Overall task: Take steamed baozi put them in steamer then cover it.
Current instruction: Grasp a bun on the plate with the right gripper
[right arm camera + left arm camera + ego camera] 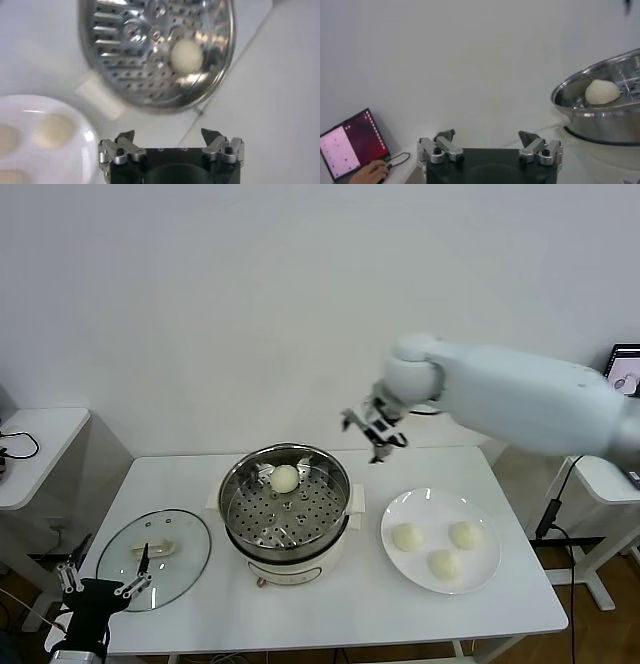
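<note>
One steamed baozi was seen lying on the perforated tray of the steamer, toward the 11 o'clock side of the pot. Three more baozi remained on the white plate, set just beside the steamer at its 3 o'clock. The right gripper was held in the air, jaws spread apart and empty, above the far edge of the table, beyond the gap between pot and plate. From it the plate lay toward 5 o'clock and lower down; the nearest bun was judged to be the one at the plate's 9 o'clock. The buns being round, no long axis had to be matched.

The left gripper was held in the air at the near-left corner, jaws apart and empty, at the 6 o'clock edge of the glass cover, which lay flat on the table at the steamer's 9 o'clock. The right arm was judged the nearer for the buns, the left for the cover.

The white table stood before a plain white wall, with a small side table at left.
</note>
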